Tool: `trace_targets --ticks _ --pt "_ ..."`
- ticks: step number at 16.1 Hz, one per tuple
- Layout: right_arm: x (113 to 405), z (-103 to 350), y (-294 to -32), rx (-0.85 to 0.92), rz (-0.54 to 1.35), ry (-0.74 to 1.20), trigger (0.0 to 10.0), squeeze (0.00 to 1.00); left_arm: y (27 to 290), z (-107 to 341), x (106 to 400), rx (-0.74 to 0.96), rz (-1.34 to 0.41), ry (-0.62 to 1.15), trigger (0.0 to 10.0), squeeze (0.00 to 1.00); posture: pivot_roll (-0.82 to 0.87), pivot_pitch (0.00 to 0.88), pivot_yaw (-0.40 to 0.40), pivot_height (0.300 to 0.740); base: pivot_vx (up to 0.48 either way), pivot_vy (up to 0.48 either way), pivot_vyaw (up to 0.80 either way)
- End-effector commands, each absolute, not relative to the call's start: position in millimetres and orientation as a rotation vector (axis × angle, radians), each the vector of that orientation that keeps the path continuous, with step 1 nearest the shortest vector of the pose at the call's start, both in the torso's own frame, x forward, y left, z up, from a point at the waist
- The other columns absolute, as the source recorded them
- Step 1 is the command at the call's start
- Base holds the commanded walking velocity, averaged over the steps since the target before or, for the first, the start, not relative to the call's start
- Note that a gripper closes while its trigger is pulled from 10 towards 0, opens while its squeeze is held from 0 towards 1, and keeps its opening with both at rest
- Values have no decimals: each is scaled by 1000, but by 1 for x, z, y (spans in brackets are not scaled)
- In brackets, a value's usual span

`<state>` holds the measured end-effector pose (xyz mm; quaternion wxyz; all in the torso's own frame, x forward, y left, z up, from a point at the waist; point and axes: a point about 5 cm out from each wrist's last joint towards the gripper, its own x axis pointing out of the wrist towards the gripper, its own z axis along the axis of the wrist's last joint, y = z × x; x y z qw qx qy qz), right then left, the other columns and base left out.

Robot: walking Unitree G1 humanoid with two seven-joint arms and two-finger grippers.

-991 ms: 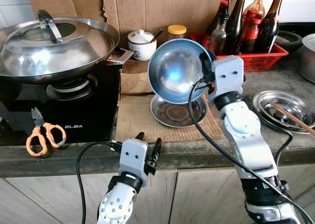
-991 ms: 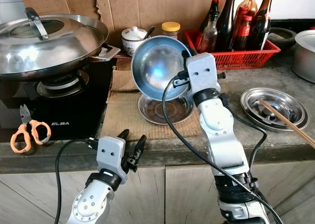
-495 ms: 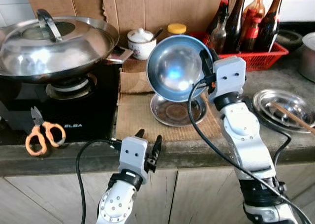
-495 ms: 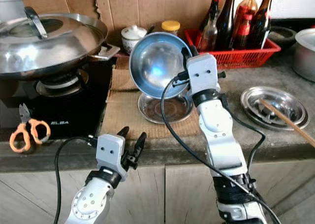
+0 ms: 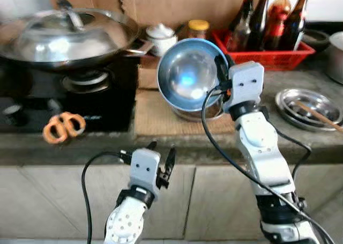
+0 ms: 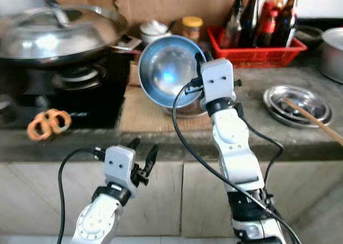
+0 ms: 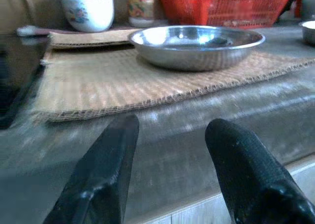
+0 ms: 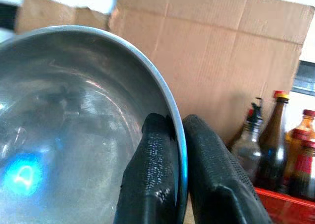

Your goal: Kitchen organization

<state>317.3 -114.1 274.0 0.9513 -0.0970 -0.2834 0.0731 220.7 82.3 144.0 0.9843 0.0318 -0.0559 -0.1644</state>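
Left eye view: the right gripper has its jaws clamped on the rim of a steel bowl, tilted above a second bowl on the mat. Wok, jars and a red basket of bottles crowd the counter behind. The left gripper hangs below the counter edge, jaws spread and holding nothing.

wok on stove, left | scissors before it | plate on mat, centre | bottle basket behind, right

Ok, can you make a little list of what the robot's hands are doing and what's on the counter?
right gripper: shut on the rim of a steel bowl, held up tilted over the mat
left gripper: open, low in front of the counter edge, holding nothing
mat: a second steel dish sits on it
stove side: lidded wok, orange scissors
back: red basket of bottles
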Motion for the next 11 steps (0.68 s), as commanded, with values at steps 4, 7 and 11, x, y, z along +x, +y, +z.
trace_targets --ticks 4,7,11 --pt "315 278 -118 -181 131 -597 0 0 81 145 220 60 -344 -113 10000 0 81 50 -24 740 -279 0 0" --pt "312 269 -116 -169 137 -567 0 0 81 144 219 64 -345 -109 10000 0 80 50 -24 740 -277 0 0" --pt "304 248 -117 -169 150 -497 0 0 82 143 220 63 -343 -105 10000 0 76 52 -20 740 -280 0 0"
